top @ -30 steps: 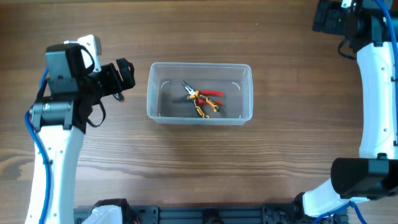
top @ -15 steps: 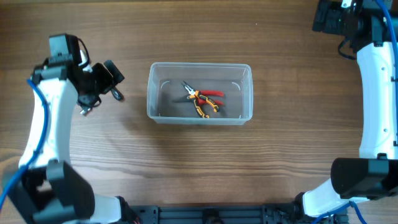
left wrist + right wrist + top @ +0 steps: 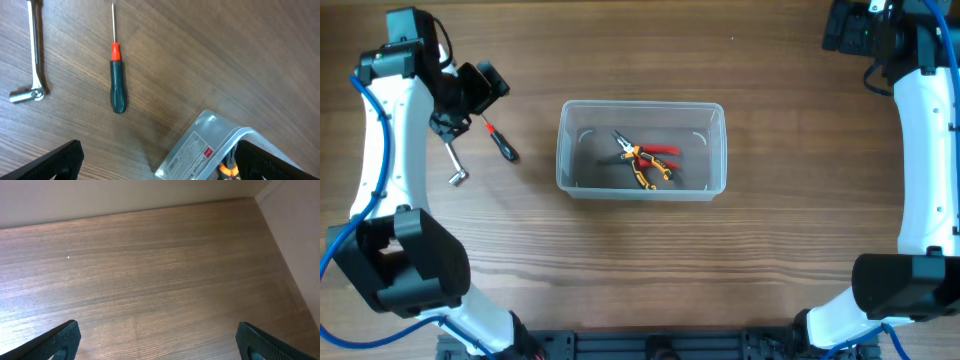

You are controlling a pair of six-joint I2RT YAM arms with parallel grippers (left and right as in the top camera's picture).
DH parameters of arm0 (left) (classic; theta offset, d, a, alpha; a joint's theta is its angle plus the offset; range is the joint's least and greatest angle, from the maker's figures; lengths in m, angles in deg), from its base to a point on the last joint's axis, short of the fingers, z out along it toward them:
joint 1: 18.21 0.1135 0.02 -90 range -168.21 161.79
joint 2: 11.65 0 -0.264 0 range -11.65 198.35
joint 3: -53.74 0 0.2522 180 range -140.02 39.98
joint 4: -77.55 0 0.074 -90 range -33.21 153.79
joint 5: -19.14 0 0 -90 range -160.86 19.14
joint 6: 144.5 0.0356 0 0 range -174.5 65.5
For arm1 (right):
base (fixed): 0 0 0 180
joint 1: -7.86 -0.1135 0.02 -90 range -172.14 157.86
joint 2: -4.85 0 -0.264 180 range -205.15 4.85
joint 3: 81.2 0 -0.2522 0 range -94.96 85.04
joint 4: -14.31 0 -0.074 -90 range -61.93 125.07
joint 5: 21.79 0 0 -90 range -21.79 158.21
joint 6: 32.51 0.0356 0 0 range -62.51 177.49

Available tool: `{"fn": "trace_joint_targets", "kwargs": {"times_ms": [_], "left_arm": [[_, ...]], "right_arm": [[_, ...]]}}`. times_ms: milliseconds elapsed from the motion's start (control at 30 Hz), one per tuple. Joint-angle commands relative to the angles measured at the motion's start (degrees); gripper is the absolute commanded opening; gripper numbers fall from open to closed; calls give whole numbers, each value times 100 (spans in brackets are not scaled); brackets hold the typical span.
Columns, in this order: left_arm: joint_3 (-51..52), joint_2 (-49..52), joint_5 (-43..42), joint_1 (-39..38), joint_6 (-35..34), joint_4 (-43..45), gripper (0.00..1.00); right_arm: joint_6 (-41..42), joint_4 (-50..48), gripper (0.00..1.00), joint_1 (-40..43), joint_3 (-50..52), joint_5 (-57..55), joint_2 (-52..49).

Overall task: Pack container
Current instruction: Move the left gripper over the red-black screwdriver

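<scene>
The clear plastic container point(image 3: 641, 148) stands mid-table and holds red-handled and orange-handled pliers point(image 3: 647, 162). Its corner also shows in the left wrist view point(image 3: 210, 142). A screwdriver with a dark green handle point(image 3: 502, 143) lies left of the container, also in the left wrist view point(image 3: 116, 85). A silver socket wrench point(image 3: 454, 166) lies further left, also in the left wrist view point(image 3: 34, 60). My left gripper point(image 3: 480, 88) is open and empty, above the screwdriver. My right gripper point(image 3: 848, 28) is open and empty at the far right corner.
The right wrist view shows bare wooden table point(image 3: 150, 280) and a pale wall along its far edge. The robot base bar runs along the front edge point(image 3: 650, 348).
My left arm has swung back and to the left, away from the container. The screwdriver and the socket wrench now lie uncovered on the table. The right arm has not moved.
</scene>
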Motion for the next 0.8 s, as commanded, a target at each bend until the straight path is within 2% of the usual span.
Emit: {"fn": "trace_joint_targets", "kwargs": {"times_ms": [0, 167, 200, 300, 400, 533, 733, 767], "left_arm": [[-101, 37, 52, 57, 133, 83, 100], [-101, 37, 79, 59, 186, -7, 98], [-101, 37, 101, 59, 282, 2, 96], [-101, 42, 236, 59, 372, 35, 80], [-101, 59, 343, 59, 374, 48, 81], [-90, 184, 374, 57, 398, 22, 87], [-90, 658, 372, 48, 437, -111, 88], [-90, 774, 374, 48, 442, -155, 83]], "right_arm": [[105, -15, 100, -9, -81, -39, 72], [107, -15, 100, -9, -81, -39, 72], [107, -15, 100, -9, -81, -39, 72], [107, -15, 100, -9, -81, -39, 72], [105, -15, 100, -9, -81, -39, 72], [107, -15, 100, -9, -81, -39, 72], [107, -15, 100, -9, -81, -39, 72], [107, -17, 100, -9, -81, -39, 72]]}}
